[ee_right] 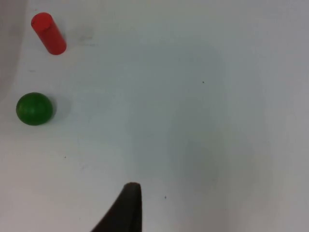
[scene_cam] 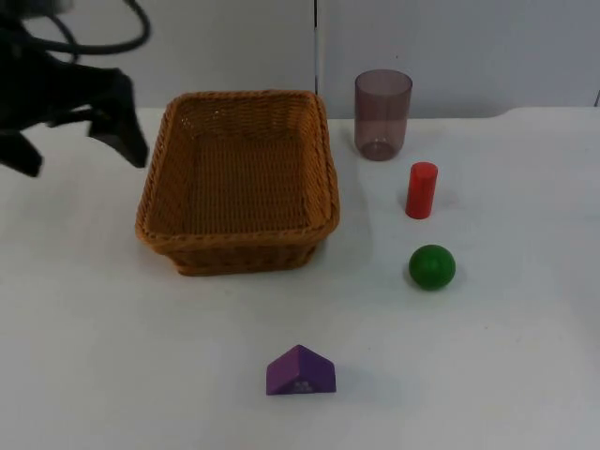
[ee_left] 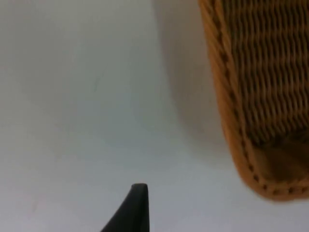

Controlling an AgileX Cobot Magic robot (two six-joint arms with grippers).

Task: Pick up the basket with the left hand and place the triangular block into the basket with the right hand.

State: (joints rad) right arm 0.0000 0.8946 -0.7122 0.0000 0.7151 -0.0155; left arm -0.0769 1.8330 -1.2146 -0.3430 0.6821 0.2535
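While the left gripper [scene_cam: 80,141] hangs open beside the basket [scene_cam: 239,180], nothing is grasped.
A shallow bite on the woven rim could slip; the right gripper's opening I cannot tell, and the triangular block [scene_cam: 300,371] waits on the tabletop [scene_cam: 487,375].

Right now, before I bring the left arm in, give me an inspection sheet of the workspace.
Surface: white table, no spills seen.
Job's things: wicker basket on the table, empty; purple triangular block lies apart, nearer the front edge.
Clutter: translucent cup upright beside the basket; red cylinder upright; green ball in front of it.
Grippers: left claw hangs beside the basket's left rim, not touching it; right claw hovers over bare table near the ball, holding nothing.
Cables: nothing seen loose on the table.
Surroundings: grey partition wall behind.
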